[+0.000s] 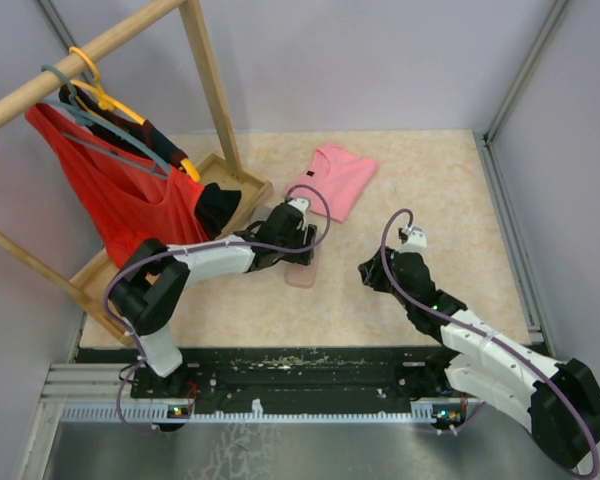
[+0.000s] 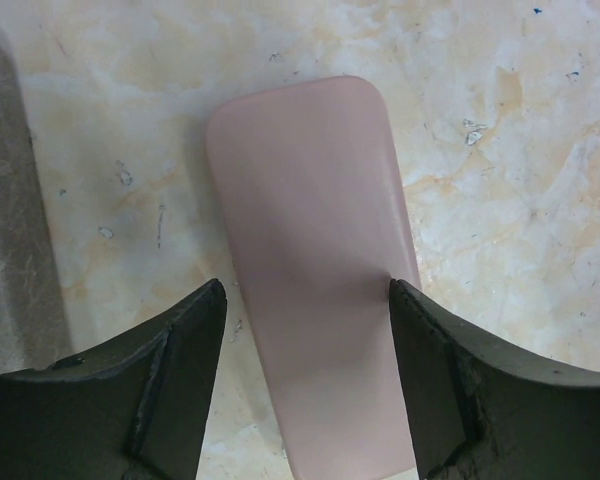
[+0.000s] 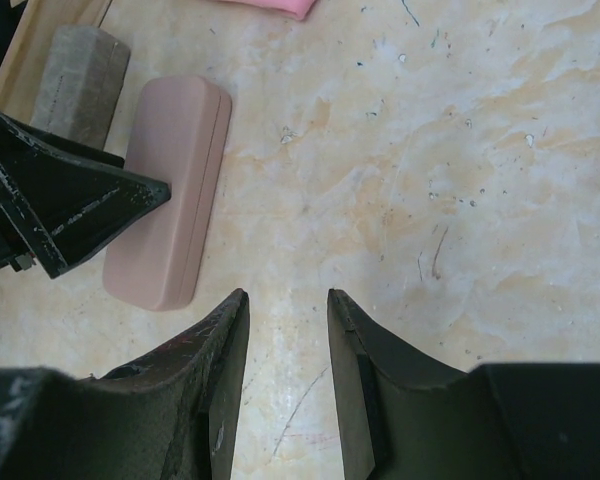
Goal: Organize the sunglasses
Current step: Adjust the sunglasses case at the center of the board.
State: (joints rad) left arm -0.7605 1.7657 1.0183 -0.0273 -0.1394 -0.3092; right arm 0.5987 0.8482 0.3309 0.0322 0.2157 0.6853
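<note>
Black right fingers hang nearest, slightly parted and holding nothing above the marbled counter. Farther off, the left fingers spread wide astride the pink case, its long axis running away between them. A grey case lies beyond. No sunglasses show anywhere.

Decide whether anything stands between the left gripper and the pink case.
Nothing visible does. The left gripper is open, a finger at each side of the closed pink case on the table. The grey case lies beside it, apart. No sunglasses show.
</note>
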